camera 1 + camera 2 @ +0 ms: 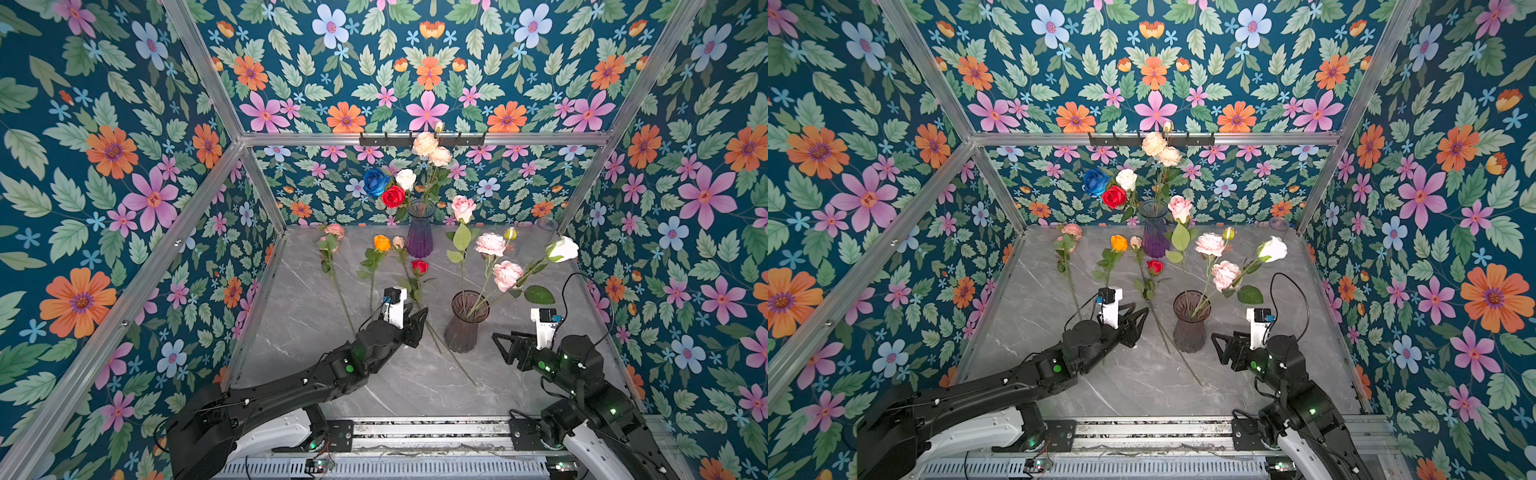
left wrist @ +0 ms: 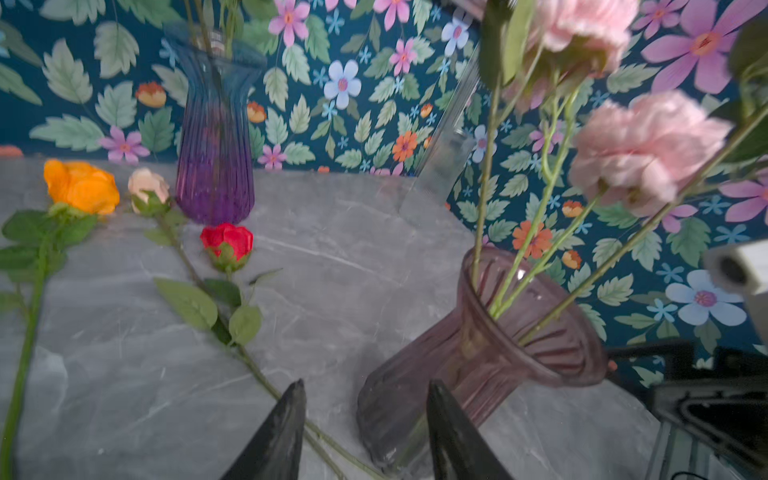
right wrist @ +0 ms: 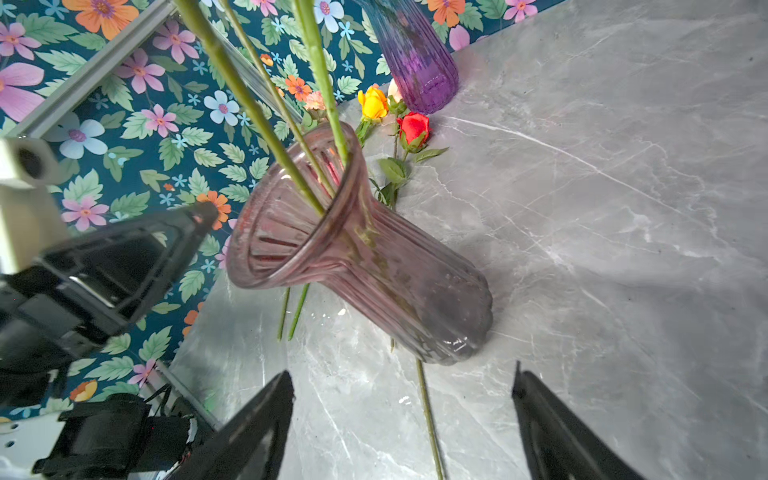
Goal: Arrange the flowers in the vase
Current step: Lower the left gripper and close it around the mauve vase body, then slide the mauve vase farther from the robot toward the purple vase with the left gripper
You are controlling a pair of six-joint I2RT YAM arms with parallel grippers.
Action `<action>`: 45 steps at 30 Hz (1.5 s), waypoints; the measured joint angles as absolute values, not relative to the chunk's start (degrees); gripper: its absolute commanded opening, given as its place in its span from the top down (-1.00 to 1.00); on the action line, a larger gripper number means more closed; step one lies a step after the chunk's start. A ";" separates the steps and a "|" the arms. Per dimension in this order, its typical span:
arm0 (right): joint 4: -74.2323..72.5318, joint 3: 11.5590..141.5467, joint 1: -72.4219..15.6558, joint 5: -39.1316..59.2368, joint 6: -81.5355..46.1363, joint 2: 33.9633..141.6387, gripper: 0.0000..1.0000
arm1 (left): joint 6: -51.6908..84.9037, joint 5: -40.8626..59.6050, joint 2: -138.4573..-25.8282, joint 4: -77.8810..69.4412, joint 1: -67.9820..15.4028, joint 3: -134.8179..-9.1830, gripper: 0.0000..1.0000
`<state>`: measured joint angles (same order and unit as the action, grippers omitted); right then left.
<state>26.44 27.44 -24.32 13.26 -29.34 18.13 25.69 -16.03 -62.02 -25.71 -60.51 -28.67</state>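
Observation:
A ribbed pink glass vase (image 1: 465,322) stands at the front middle of the table and holds pink flowers (image 1: 507,274) and a white rose (image 1: 563,249). At the back, a purple vase (image 1: 419,232) carries blue, red, white and cream blooms. An orange rose (image 1: 382,243), a cream bud (image 2: 147,187), a red rose (image 1: 419,267) and a pink flower (image 1: 334,230) lie loose on the table. My left gripper (image 1: 417,316) (image 2: 368,384) hangs open just left of the pink vase, above the lying stems, holding nothing. On the vase's right my right gripper (image 1: 500,347) (image 3: 401,372) is open and empty.
The grey marble table (image 1: 316,332) is walled by floral wallpaper panels on aluminium frames at left, back and right. A small clear glass (image 1: 545,224) stands in the back right corner. Long stems (image 1: 453,357) run across the table past the pink vase's base.

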 measured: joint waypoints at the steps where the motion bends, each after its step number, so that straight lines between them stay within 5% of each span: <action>1: 26.39 28.73 -24.32 13.61 -29.34 19.33 -0.68 | 25.71 -15.57 -62.74 -26.00 -60.90 -28.05 -0.08; 6: 26.20 35.88 -24.32 14.74 -28.67 24.69 -0.67 | 23.46 -13.93 -69.01 -29.26 -65.63 -25.30 -0.44; 10: 25.89 36.95 -24.32 15.05 -28.97 25.34 -0.67 | 20.38 -13.78 -74.26 -34.70 -69.38 -23.81 -0.51; 26: 27.35 29.65 -24.32 18.09 -34.15 16.69 -0.67 | 15.97 -13.82 -102.15 -55.57 -70.22 -34.33 -0.53; 45: 29.69 16.99 -24.32 16.27 -41.67 12.01 -0.68 | 16.38 -23.00 -115.20 -56.99 -67.00 -48.27 -0.50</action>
<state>29.69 16.99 -24.32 16.27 -41.67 12.01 16.38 -23.00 -115.20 -56.99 -67.00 -48.27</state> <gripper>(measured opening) 0.839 0.755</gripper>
